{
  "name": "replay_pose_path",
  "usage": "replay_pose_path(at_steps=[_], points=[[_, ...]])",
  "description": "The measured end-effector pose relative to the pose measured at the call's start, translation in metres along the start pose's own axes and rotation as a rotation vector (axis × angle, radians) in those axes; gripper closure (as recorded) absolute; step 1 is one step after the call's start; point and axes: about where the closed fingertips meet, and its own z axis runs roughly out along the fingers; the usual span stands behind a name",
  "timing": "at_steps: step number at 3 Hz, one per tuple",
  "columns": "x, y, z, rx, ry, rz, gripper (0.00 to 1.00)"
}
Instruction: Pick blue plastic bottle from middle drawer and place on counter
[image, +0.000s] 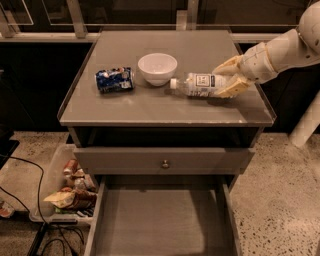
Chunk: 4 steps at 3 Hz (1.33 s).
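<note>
Your arm slanted in from the upper right of the frame, wrist angled down and left, with the gripper (229, 76) low over the counter (150, 107), right of centre. Its jaws held the base end of the blue plastic bottle (199, 84), which lay on its side, cap toward the white bowl (157, 68). The bottle's white label carried dark print too small to read.

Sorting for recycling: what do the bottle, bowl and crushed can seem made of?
The blue plastic bottle, by the gripper at the right of the counter: clear glossy plastic, see-through wall, white cap. The bowl: smooth plain white, ceramic or hard plastic, cannot tell. The crushed can: thin printed metal, probably aluminium, judging by its dents.
</note>
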Motion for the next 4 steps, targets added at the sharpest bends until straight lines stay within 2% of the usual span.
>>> replay_pose_path(at_steps=[2, 3, 4], points=[[0.0000, 0.0000, 0.0001, 0.000, 0.000, 0.000, 0.16], [0.0000, 0.0000, 0.0002, 0.000, 0.000, 0.000, 0.00], [0.0000, 0.0000, 0.0002, 0.000, 0.000, 0.000, 0.00]])
